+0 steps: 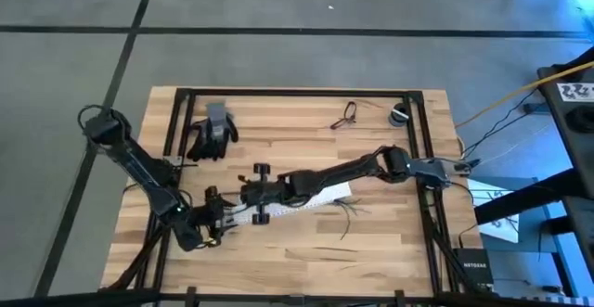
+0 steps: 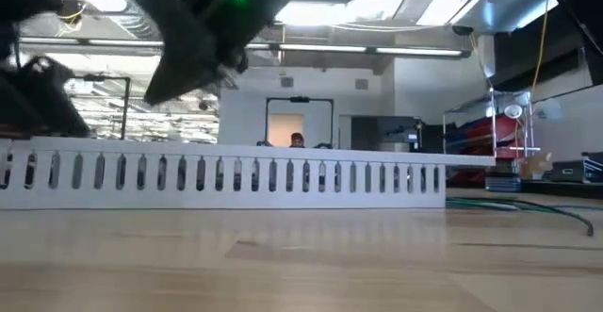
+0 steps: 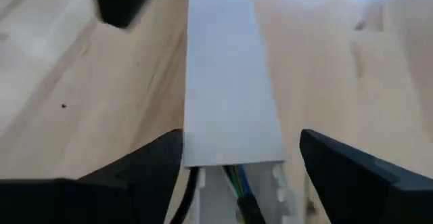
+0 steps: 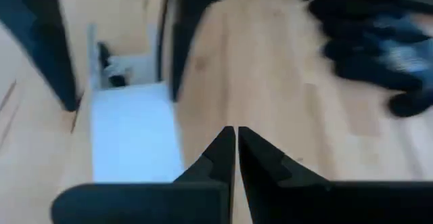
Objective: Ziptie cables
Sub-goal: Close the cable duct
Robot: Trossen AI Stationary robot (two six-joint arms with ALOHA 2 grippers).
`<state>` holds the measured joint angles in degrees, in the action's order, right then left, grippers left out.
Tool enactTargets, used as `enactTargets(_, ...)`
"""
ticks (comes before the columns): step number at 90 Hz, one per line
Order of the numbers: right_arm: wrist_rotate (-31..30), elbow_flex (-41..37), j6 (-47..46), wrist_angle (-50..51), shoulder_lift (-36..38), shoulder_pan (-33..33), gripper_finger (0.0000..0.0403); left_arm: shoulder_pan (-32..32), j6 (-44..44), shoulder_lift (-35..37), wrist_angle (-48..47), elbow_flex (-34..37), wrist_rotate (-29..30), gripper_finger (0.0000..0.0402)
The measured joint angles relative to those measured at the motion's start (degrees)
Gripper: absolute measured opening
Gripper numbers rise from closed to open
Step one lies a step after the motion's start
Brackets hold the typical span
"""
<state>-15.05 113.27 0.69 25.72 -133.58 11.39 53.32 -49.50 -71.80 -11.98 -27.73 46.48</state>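
High view, lower centre: left pincer [image 1: 225,216] spread astride white duct [image 1: 311,198], cables [image 3: 238,187] inside; right pincer [image 1: 249,194] closed, empty, just beside.

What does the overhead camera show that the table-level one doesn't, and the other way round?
Only overhead: the black gloves, the glasses, loose cables on the wood, and both hands, left hand and right hand, meeting at one end of the duct. Only table-level: the duct's slotted side and the room behind, with a person far off. Both share the white duct and the wooden table.
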Motion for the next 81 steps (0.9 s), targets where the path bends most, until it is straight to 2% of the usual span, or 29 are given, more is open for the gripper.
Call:
enactTargets(14,1.13,-0.04,-0.46,4.62,1.17,1.05,0.0005,4.82,-8.43,5.11,-8.73,-0.24,0.0,0.0281)
enactTargets(21,1.11,-0.02,-1.55,5.53,1.83,1.94,0.0005,7.75,-13.37,4.99,-12.08,-0.19,0.94,0.0281)
enactTargets(32,0.95,0.06,-2.98,6.28,1.95,3.41,0.0005,10.91,-17.56,2.69,-11.99,1.36,5.98,0.0281)
enactTargets(43,0.61,-0.54,-4.2,5.44,1.95,4.3,0.0005,12.08,-20.38,-0.63,-8.1,4.08,7.89,0.0281)
enactTargets(61,-0.28,-1.07,-6.15,6.74,1.85,4.72,0.0005,12.37,-18.03,-5.83,6.28,7.62,9.83,0.0281)
enactTargets(71,-1.52,-1.03,-6.27,6.78,1.86,4.71,0.0005,12.37,-17.32,-7.03,8.56,7.8,10.88,0.0281)
enactTargets(81,-1.4,-1.03,-6.27,7.1,1.86,4.71,0.0005,12.41,-15.77,-4.99,7.83,7.56,9.74,0.0281)
